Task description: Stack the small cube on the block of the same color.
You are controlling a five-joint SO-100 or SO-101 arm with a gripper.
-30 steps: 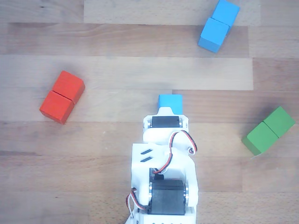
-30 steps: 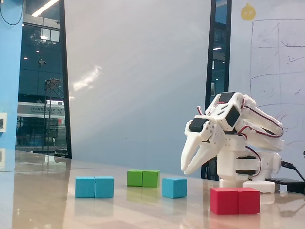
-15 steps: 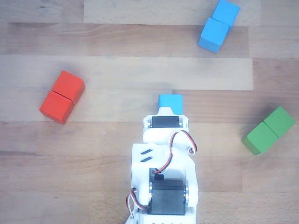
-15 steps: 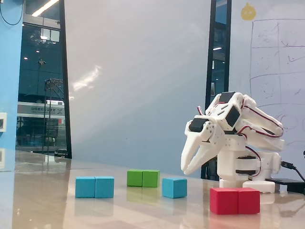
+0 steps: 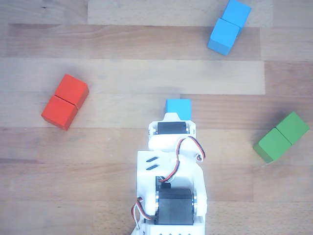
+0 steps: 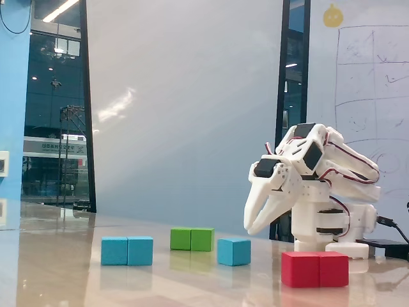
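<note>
The small light-blue cube (image 5: 178, 106) sits on the wooden table just beyond the front of my arm (image 5: 171, 161), which covers its near edge in the other view. In the fixed view the cube (image 6: 233, 251) rests on the table, and my gripper (image 6: 252, 229) hangs above it and slightly to its right, pointing down. The fingertips meet and hold nothing. The oblong light-blue block (image 5: 228, 27) lies at the far right of the other view, well apart from the cube. In the fixed view it (image 6: 127, 250) is at the left.
A red oblong block (image 5: 65, 101) lies to the left in the other view and a green oblong block (image 5: 281, 137) at the right edge. In the fixed view the red block (image 6: 315, 268) is nearest the camera and the green one (image 6: 192, 238) is behind.
</note>
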